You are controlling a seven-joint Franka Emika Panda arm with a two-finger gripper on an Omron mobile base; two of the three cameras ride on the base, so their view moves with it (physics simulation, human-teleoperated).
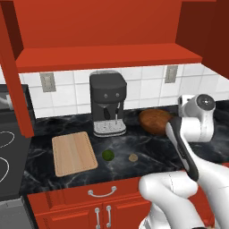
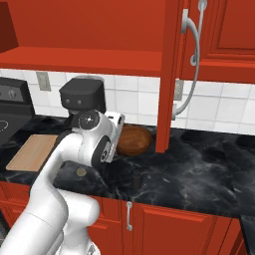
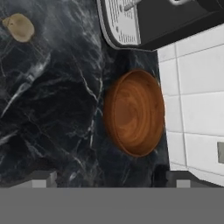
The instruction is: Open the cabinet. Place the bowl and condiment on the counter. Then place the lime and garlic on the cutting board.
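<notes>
The wide-open, empty end effector (image 3: 105, 177) hovers over the worktop (image 3: 52, 109), the garlic (image 3: 19, 27) lying toward the frame's upper left.

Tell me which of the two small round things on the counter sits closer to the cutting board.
The lime, the dark green ball. It lies just right of the cutting board; the tan garlic sits farther right.

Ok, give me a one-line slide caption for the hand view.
Open gripper above the wooden bowl on the counter, garlic nearby.
</notes>
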